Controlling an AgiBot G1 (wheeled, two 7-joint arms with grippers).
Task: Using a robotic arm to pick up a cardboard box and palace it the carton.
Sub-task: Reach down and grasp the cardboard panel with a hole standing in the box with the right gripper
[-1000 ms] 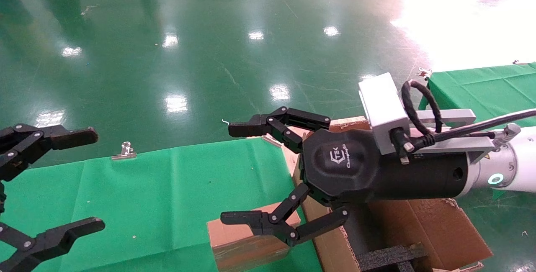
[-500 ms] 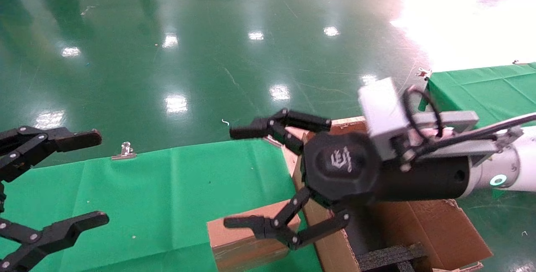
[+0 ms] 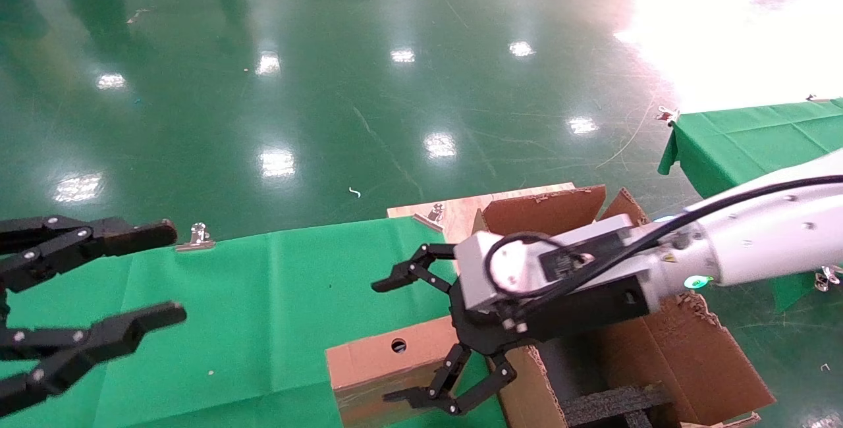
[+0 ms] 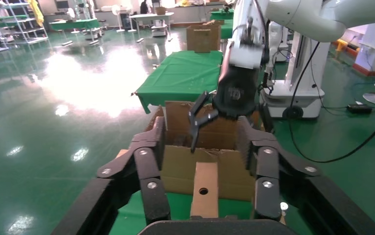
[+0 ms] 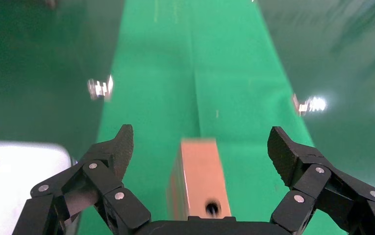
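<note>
Head view: the right tool (image 3: 411, 342) of the robotic arm (image 3: 757, 250) has rotated and dropped from its raised position of a second ago. It now points down at the cardboard box (image 3: 385, 365), one finger beyond the box and one on its near side. The jaws are spread wide and hold nothing. The box rests on the green desk (image 3: 263, 296), just beside the carton (image 3: 658, 355). The left tool (image 3: 99, 283) hovers over the desk's left end, open and empty, well apart from the box.

Left wrist view: the box (image 4: 205, 188) stands on the desk directly in front of the carton (image 4: 195, 132). The right tool (image 4: 200, 120) hangs above it.

Right wrist view: the box (image 5: 198, 178) lies centred between the open fingers (image 5: 114, 152), not touching either.

Assessment: the reorientation is lining the tool up with the box. Pre-grasp alignment is still under way; descent and closure are not yet done.
</note>
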